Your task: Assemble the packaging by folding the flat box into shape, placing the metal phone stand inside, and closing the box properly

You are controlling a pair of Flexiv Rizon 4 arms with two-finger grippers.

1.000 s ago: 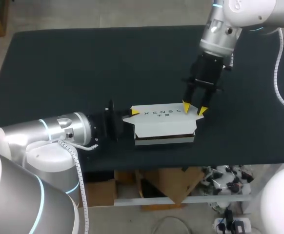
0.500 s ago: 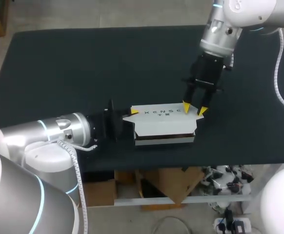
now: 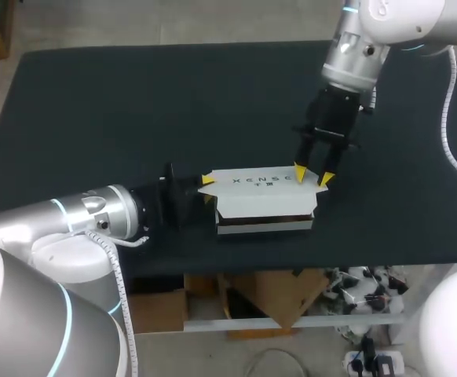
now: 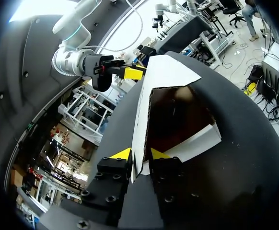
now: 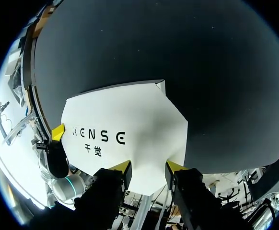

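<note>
The white box [image 3: 264,196] lies near the table's front edge, lid up and its front partly agape with a dark gap. My left gripper [image 3: 207,185] is at the box's left end. In the left wrist view it [image 4: 140,154] is open, and the thin edge of a white side flap [image 4: 138,143] runs between its fingers without being pinched. The box's brown inside [image 4: 175,115] shows beyond; no phone stand is visible. My right gripper [image 3: 312,174] stands open over the box's right end, its tips [image 5: 149,167] resting on the white lid [image 5: 125,129].
The black table [image 3: 134,110] is bare all around the box. The front edge lies just below the box in the head view, and the left arm's body [image 3: 95,216] hangs over it.
My left gripper has opened slightly and drawn back a little to the left from the box's end. The right arm and the box have stayed put.
</note>
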